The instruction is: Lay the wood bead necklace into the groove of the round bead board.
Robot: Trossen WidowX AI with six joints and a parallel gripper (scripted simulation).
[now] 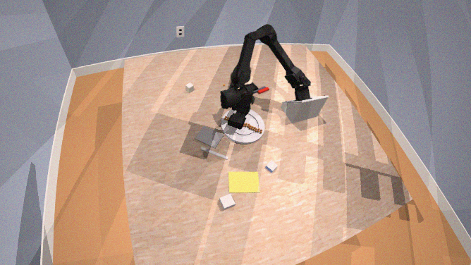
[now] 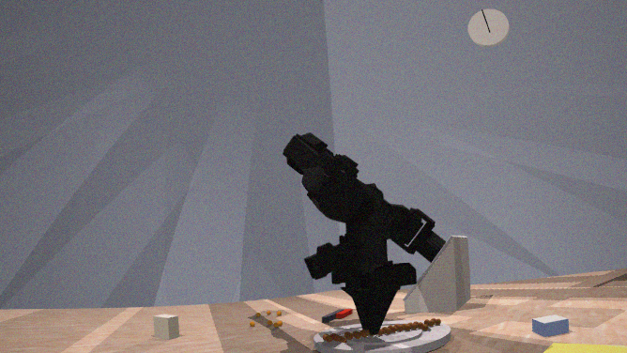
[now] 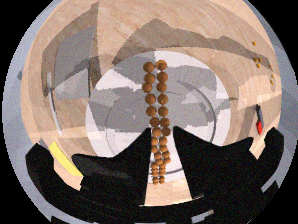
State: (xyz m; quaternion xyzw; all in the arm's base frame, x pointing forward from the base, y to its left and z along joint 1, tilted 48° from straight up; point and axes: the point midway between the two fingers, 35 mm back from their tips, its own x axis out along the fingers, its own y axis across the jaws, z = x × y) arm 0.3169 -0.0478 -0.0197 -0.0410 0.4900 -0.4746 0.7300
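The wood bead necklace lies across the round bead board as two close rows of brown beads. It runs over the middle, not around the ring groove. My gripper points down at the board, its fingertips low at the necklace. In the wrist view the fingers stand partly open, one on each side of both rows, with narrow gaps beside the beads. The necklace is not lifted. The top view hides the fingertips.
A grey wedge stands right of the board. A red and dark tool and loose orange beads lie behind it. A grey plate, a white bar, a yellow sheet and small blocks are around.
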